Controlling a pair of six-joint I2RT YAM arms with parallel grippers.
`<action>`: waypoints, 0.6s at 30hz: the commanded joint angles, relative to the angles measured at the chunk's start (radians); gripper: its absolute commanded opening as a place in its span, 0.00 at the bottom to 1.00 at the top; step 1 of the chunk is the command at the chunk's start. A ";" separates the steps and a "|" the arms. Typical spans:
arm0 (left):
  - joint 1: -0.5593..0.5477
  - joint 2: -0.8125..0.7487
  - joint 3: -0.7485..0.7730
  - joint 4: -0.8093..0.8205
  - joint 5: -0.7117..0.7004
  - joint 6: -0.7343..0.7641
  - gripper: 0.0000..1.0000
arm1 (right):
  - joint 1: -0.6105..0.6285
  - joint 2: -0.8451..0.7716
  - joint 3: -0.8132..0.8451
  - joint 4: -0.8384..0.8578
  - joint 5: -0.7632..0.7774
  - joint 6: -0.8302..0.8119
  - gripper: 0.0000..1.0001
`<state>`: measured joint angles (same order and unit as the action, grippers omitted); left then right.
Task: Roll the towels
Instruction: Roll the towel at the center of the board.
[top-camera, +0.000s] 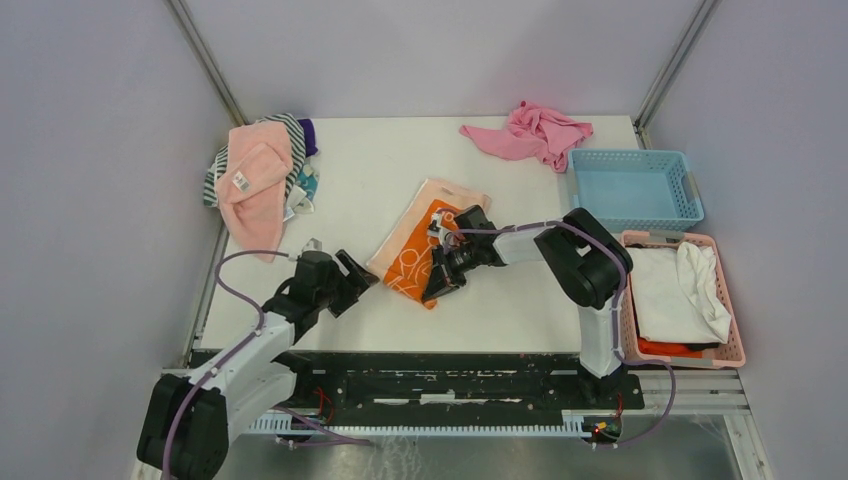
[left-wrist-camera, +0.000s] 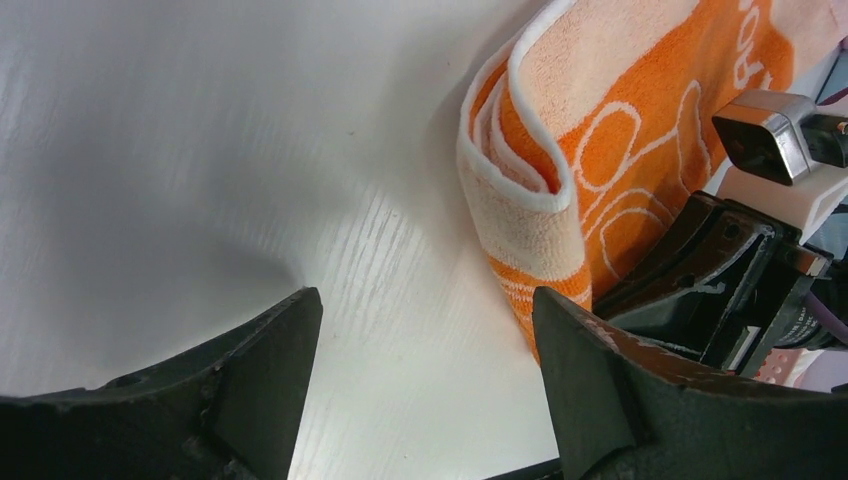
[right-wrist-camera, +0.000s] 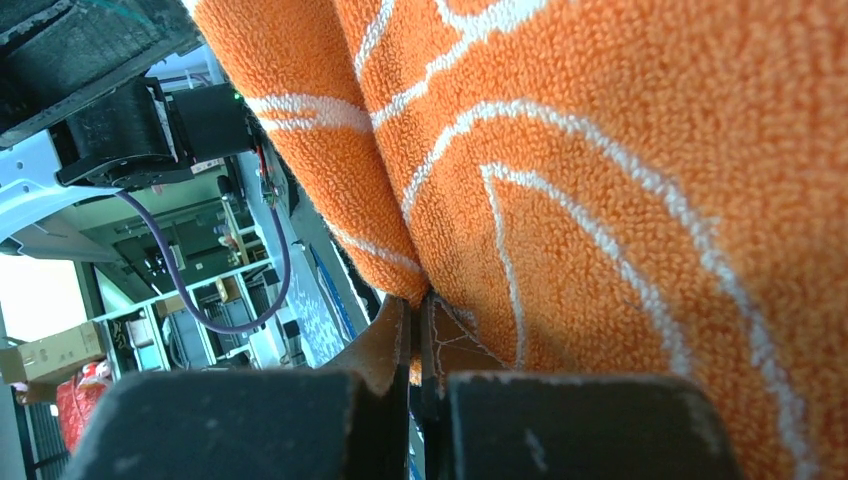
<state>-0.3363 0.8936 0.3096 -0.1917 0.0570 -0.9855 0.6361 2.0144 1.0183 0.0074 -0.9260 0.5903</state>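
Note:
The orange towel (top-camera: 412, 248) with white pattern lies mid-table, its near part curled into a loose roll and its peach back showing at the far end. My right gripper (top-camera: 441, 277) is shut on the roll's near right edge; in the right wrist view the orange towel (right-wrist-camera: 620, 150) fills the middle and right of the frame above the shut gripper (right-wrist-camera: 415, 305). My left gripper (top-camera: 356, 272) stands open just left of the roll, touching nothing. In the left wrist view the open gripper (left-wrist-camera: 425, 300) frames bare table beside the rolled end of the orange towel (left-wrist-camera: 530, 200). The pale pink towel (top-camera: 252, 180) with a white label lies at the far left.
A striped cloth (top-camera: 214, 172) lies under the pink towel. A crumpled pink cloth (top-camera: 532, 132) sits at the back. A blue basket (top-camera: 636, 160) and a pink basket (top-camera: 727, 300) holding white cloth stand at the right edge.

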 joint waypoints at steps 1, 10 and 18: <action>0.017 0.066 -0.004 0.190 0.052 0.027 0.81 | -0.006 0.022 0.041 0.022 -0.019 -0.012 0.01; 0.027 0.276 0.040 0.317 0.078 0.030 0.68 | -0.006 0.025 0.048 -0.007 -0.013 -0.030 0.01; 0.030 0.349 0.055 0.370 0.072 0.001 0.73 | -0.006 -0.010 0.074 -0.089 0.020 -0.090 0.07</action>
<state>-0.3134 1.2045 0.3412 0.1375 0.1398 -0.9855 0.6334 2.0304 1.0492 -0.0399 -0.9348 0.5587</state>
